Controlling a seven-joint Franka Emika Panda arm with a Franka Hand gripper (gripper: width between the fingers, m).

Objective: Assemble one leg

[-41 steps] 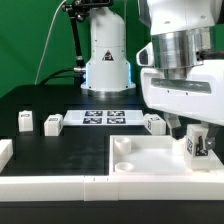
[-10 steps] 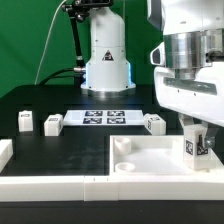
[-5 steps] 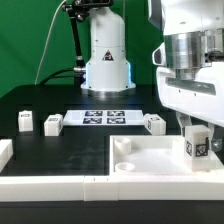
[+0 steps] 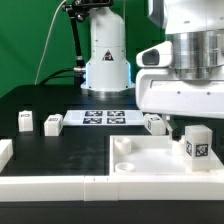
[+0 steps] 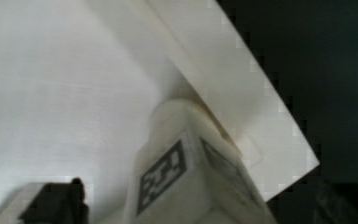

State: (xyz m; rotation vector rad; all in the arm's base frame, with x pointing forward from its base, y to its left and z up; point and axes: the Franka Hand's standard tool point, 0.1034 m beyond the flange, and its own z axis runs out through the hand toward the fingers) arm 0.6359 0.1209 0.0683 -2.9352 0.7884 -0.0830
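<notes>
A leg (image 4: 196, 143), a small white post with a black-and-white tag, stands upright on the white tabletop (image 4: 150, 160) near its corner at the exterior view's right. My gripper (image 4: 186, 122) hangs just above and behind the leg. In the wrist view the leg (image 5: 194, 170) rises between my dark fingertips (image 5: 55, 201), with a gap on both sides. The jaws are open and hold nothing. Three more legs (image 4: 25, 121) (image 4: 53, 122) (image 4: 153, 122) lie on the black table behind the tabletop.
The marker board (image 4: 105, 117) lies in the middle of the table in front of the robot base (image 4: 107, 60). White border rails (image 4: 40, 186) run along the front, with a white block (image 4: 5, 150) at the exterior view's left edge.
My gripper has let go of the leg and turned. The leg stays upright on the tabletop. Nothing else has moved.
</notes>
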